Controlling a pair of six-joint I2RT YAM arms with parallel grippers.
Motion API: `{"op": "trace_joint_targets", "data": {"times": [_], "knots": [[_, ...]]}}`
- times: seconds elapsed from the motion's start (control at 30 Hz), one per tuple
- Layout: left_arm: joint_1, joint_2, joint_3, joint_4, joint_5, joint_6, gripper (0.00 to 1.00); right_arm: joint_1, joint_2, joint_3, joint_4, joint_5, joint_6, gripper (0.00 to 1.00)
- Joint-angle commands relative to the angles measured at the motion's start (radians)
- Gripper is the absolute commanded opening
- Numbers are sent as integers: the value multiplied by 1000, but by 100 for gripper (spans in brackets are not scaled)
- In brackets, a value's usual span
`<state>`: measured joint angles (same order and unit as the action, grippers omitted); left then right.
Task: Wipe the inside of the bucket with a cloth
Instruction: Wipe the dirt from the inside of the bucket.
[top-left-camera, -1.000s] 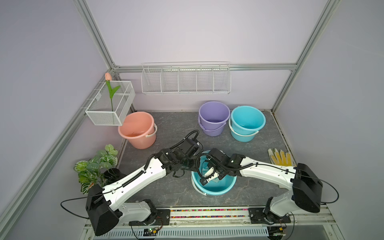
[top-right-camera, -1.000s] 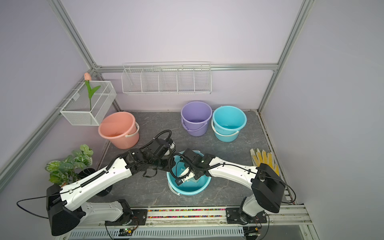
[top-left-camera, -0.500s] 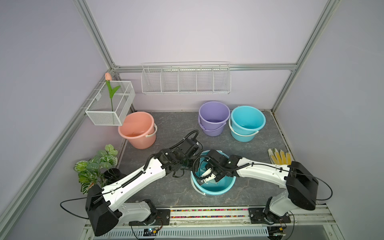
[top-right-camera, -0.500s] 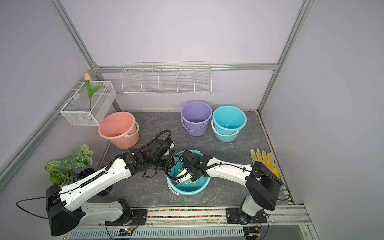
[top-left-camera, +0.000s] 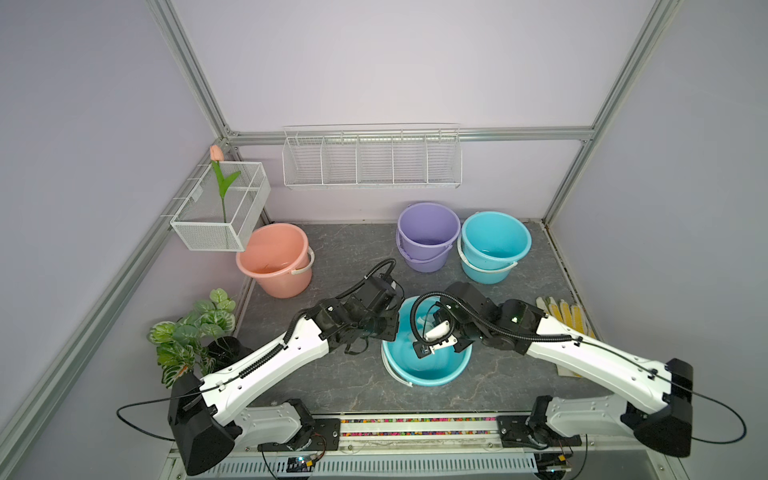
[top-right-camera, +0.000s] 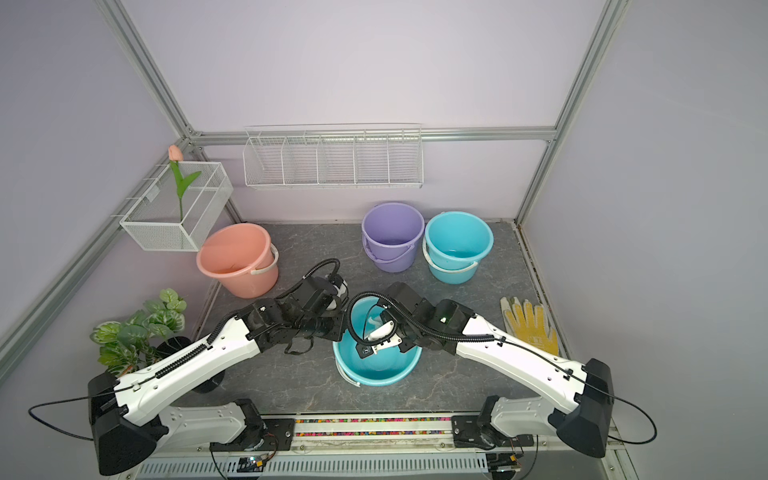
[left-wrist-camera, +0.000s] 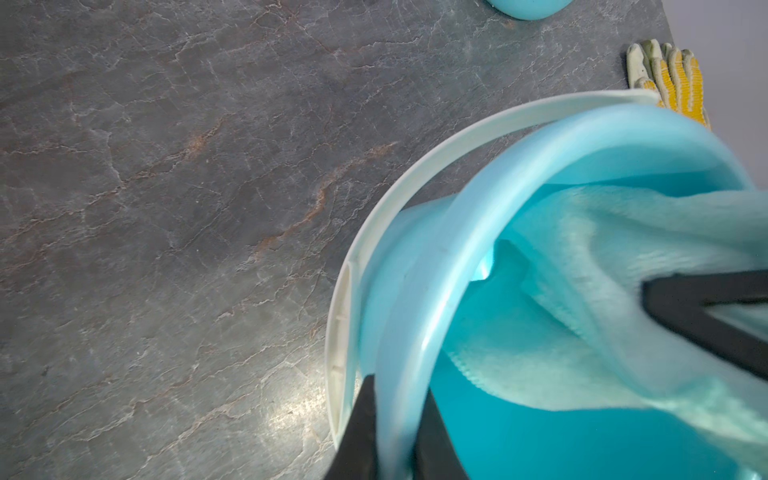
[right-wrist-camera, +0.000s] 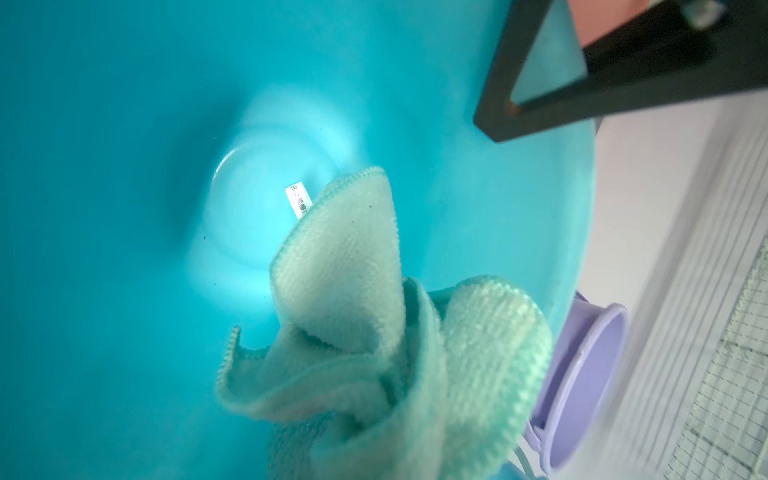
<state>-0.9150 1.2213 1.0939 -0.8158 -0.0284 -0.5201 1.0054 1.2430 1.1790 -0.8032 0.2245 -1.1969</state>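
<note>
**Bucket pinned at the rim, cloth working inside**

The teal bucket stands at the lower centre of both top views. The left gripper is clamped on its rim at the bottom edge of the left wrist view, with one finger inside the wall and one outside. The right gripper reaches in from the right of that frame and is closed on the cloth, whose bunched folds drape inside the bucket. In the right wrist view a loose corner and its white tag hang over the pale base. I cannot tell whether they touch it.

To wipe well, I judge that the left clamp should stay firm so the bucket neither slides nor tips. The right arm should press the bunched part against the wall, sweep round it, then go down to the base. A dangling corner cleans little. The grippers sit near each other, so that side needs care.

Against half a second ago, the right arm's elbow lies farther toward the lower right of the frame, and its wrist is a little farther right. The bucket and the left arm look unmoved.
</note>
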Motion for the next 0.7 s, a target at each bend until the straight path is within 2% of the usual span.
{"op": "trace_joint_targets", "data": {"times": [0.0, 0.17, 0.67], "knots": [[-3, -17, -8, 30, -21, -4, 0, 9, -4, 21, -121, 84, 26, 7], [-2, -17, -8, 34, -21, -6, 0, 13, 29, 19, -142, 107, 20, 7], [-3, -16, 13, 58, -28, -6, 0, 45, 165, 4, -52, 27, 46, 7]]}}
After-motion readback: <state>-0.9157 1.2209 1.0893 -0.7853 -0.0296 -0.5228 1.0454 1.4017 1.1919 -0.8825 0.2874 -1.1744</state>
